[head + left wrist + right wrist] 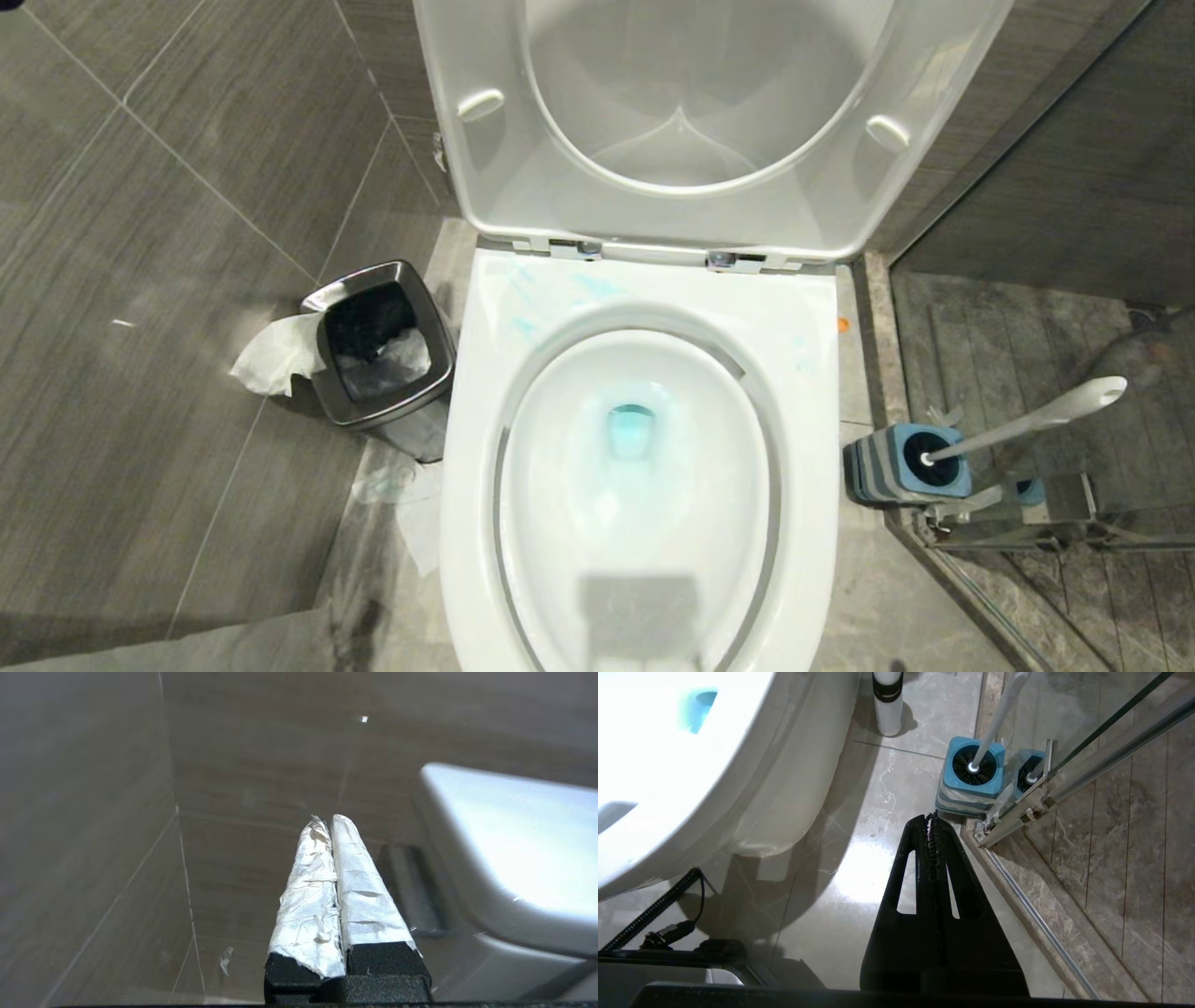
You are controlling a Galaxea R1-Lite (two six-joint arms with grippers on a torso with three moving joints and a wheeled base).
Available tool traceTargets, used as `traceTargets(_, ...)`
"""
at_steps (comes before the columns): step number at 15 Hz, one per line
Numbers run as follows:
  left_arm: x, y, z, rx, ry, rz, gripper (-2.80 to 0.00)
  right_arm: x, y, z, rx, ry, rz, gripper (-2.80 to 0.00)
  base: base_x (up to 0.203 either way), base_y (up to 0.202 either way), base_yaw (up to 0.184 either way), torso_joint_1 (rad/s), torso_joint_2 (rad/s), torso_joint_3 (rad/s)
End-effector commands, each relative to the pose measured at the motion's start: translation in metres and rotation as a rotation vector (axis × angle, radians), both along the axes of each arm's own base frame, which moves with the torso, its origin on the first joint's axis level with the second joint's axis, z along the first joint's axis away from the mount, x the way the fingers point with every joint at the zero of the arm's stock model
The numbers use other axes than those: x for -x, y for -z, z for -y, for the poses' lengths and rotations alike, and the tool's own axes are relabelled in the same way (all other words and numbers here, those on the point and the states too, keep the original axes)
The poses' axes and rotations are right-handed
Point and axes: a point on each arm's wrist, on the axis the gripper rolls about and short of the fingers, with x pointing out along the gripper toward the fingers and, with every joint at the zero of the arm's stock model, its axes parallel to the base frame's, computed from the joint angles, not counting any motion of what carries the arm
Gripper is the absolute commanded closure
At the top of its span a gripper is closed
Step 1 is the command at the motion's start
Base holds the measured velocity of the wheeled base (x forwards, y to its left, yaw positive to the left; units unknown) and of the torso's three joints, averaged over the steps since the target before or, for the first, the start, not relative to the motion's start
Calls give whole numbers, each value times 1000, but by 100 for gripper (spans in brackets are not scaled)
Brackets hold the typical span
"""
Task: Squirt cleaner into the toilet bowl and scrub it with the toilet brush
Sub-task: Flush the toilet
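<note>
Cleaner (631, 431) already tints the water at the bottom of the toilet bowl (644, 597) teal-blue, and faint smears of it streak the ceramic ledge just below the hinges, so the squirting step looks done and the scrubbing is not yet begun. Seat and lid stand raised against the wall.

The toilet brush (1027, 422) sits head-down in its blue striped holder (898, 464) on the floor on the bowl's right side, hard against the glass shower partition. Its white handle leans up and away from the bowl, the rounded tip pointing toward the glass. That lean is the long axis a grasp has to meet: jaws would need to close across the handle, not along it.

The right gripper (932, 819) is the nearer one. In its wrist view it hangs above the floor with the holder just beyond its tips and the handle rising past them; its jaws are pressed fully together and grip nothing. They would have to part before reaching for the handle.

The left gripper (332, 822), its fingers wrapped in white tape, is on the bowl's far side beside the tiled wall, also closed tight and empty. A steel waste bin (385, 345) with crumpled paper stands on that side, well apart from the brush.
</note>
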Motion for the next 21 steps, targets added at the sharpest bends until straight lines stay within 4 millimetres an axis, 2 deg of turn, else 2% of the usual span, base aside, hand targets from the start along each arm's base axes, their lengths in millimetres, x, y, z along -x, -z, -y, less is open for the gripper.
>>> traceTargets(1, -4, 2, 1, 4, -4, -6, 0, 0, 0, 0, 0, 0, -1, 0, 0, 0, 0, 2, 3, -159)
traceTargets(7, -6, 3, 1, 13, -10, 10, 0, 0, 0, 0, 0, 0, -1, 0, 0, 0, 0, 3, 3, -188)
traceTargets(12, 4, -3, -2, 60, -14, 23, 0, 0, 0, 0, 0, 0, -1, 0, 0, 0, 0, 1, 1, -50)
traceTargets(14, 18, -11, -7, 60, -6, 35, 0, 0, 0, 0, 0, 0, -1, 0, 0, 0, 0, 0, 0, 0)
traceTargets(16, 38, -16, -11, 14, 20, -39, 0, 0, 0, 0, 0, 0, -1, 0, 0, 0, 0, 0, 0, 0)
traceTargets(18, 55, -19, -13, -58, 108, -69, 0, 0, 0, 0, 0, 0, -1, 0, 0, 0, 0, 0, 0, 0)
traceTargets(21, 70, -25, -6, -84, 204, -39, 0, 0, 0, 0, 0, 0, -1, 0, 0, 0, 0, 0, 0, 0)
